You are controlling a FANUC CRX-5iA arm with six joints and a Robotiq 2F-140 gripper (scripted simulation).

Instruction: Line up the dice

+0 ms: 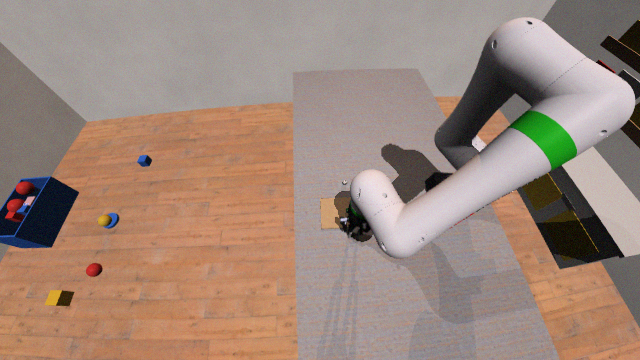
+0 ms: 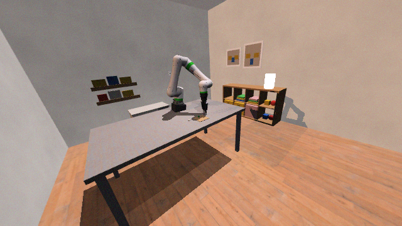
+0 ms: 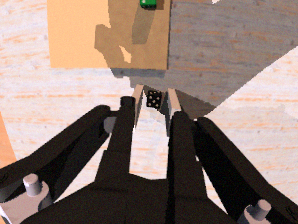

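Note:
The tan mat (image 1: 327, 216) (image 2: 204, 119) (image 3: 75, 35) lies flat on the table. A green die (image 3: 148, 3) (image 2: 198, 116) is on the mat, cut off by the wrist view's top edge. A black die (image 3: 154, 99) with several pale pips on top is off the mat, just beyond its edge. My gripper (image 3: 154, 97) (image 2: 205, 113) is partly open and points down, with its fingertips on both sides of the black die. A narrow gap shows between die and fingers. A white die (image 1: 344, 182) (image 2: 189, 120) lies on the table beside the mat. The arm hides part of the mat in the top view.
The grey table (image 1: 350, 110) (image 2: 132, 141) ends a little beyond the mat on the side away from the base. The arm's shadow falls across part of the mat and table. A blue bin (image 1: 50, 215) and scattered toys are on the floor, away from the table.

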